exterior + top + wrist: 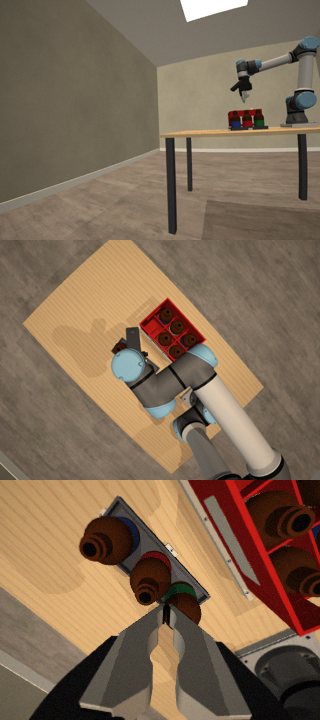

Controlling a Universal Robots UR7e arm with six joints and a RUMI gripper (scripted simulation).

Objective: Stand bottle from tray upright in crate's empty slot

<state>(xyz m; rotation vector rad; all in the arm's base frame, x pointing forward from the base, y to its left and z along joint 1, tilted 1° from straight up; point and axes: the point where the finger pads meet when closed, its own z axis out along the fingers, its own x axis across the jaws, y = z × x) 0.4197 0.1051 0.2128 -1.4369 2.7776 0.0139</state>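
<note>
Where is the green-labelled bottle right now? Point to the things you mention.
In the wrist view, the green-labelled bottle point(258, 119) point(184, 606) stands at the tray's point(264, 127) point(200, 591) end nearest the robot's base point(286, 125) point(247, 657), beside the red-labelled bottle point(246, 120) point(150, 577).

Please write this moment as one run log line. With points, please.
gripper point(244, 102) point(166, 605): shut, above tray point(248, 128) point(117, 504) | tray: three bottles | crate point(185, 317) point(229, 119) point(272, 590): one slot empty

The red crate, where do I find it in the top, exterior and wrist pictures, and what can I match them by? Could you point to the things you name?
Top: the red crate point(186, 319) point(229, 119) point(280, 596) sits just above and right of center.
Exterior: right of center, on the table, mostly behind the bottles on the tray.
Wrist: upper right corner, cut off by the picture's edge.
Shared landmark: the dark gray tray point(157, 368) point(263, 127) point(120, 505), beside the crate.
</note>
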